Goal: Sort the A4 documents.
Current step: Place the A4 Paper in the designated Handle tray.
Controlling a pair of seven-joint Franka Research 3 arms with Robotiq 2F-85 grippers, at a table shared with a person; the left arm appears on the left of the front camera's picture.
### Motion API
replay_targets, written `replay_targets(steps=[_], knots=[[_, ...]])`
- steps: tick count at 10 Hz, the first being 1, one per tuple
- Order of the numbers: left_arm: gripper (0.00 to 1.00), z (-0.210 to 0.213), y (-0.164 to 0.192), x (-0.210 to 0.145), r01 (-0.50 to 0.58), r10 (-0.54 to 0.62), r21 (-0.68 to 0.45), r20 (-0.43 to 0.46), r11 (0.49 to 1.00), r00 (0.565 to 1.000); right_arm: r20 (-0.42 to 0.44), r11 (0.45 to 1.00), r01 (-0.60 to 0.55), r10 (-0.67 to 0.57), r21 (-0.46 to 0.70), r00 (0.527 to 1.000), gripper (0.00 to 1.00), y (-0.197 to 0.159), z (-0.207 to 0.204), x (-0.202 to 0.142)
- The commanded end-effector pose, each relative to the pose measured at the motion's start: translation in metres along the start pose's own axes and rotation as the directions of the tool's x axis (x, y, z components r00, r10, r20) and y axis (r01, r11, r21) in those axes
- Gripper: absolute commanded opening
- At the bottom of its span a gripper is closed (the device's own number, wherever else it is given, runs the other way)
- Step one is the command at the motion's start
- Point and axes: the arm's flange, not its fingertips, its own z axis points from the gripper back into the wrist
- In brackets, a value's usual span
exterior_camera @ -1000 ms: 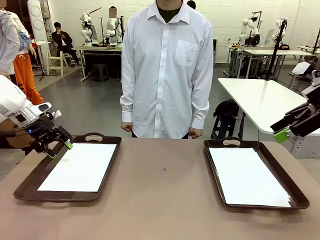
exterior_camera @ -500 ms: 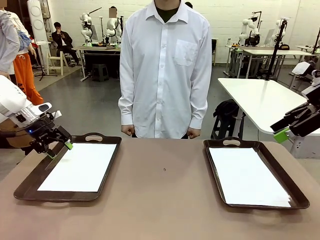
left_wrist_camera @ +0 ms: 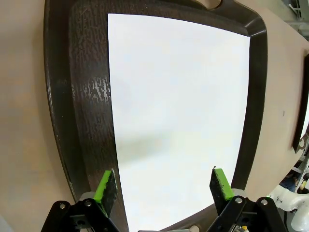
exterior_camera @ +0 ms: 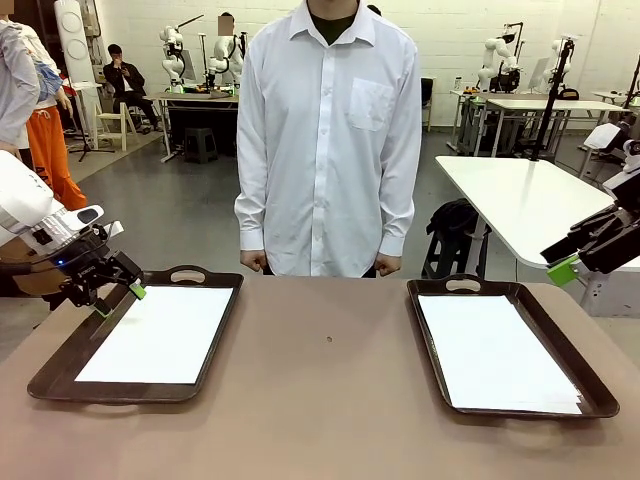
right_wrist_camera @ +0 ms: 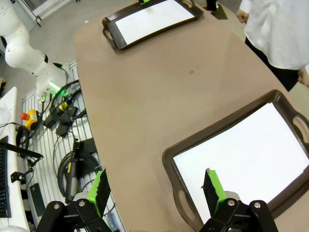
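A4 documents in two trays: left tray (exterior_camera: pixel 45 375) sheet (exterior_camera: pixel 160 332), right tray (exterior_camera: pixel 600 400) stack (exterior_camera: pixel 495 352), at worktop's (exterior_camera: pixel 330 400) left and right edges. Left gripper (exterior_camera: pixel 112 290) jaws wide, empty, over left tray's far corner, likely poised for pickup. Right gripper (exterior_camera: pixel 575 262) jaws wide, empty, raised off right edge.

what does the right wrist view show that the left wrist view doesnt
Right wrist view alone: the right tray with its paper stack, the person's white shirt at the table edge, cables on the slatted rack beside the table, and the right gripper open above the table's edge.

Left wrist view alone: a close look at the left tray's textured floor and the left gripper open over the sheet's near edge.

Both: the left tray holding a white sheet, and the brown table.
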Motion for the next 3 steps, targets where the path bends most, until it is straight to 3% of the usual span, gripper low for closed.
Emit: replay_targets(steps=[1,3], knots=[[1.00,0.0005,0.0002,0.0001,0.001,-0.001,0.002,0.002,1.000,1.000,0.007,1.000,-0.001,0.001,0.008,1.000,1.00,-0.0009,-0.0007,-0.0007],[1.00,0.0005,0.0002,0.0001,0.001,-0.001,0.002,0.002,1.000,1.000,0.007,1.000,-0.001,0.001,0.008,1.000,1.00,-0.0009,-0.0007,-0.0007]])
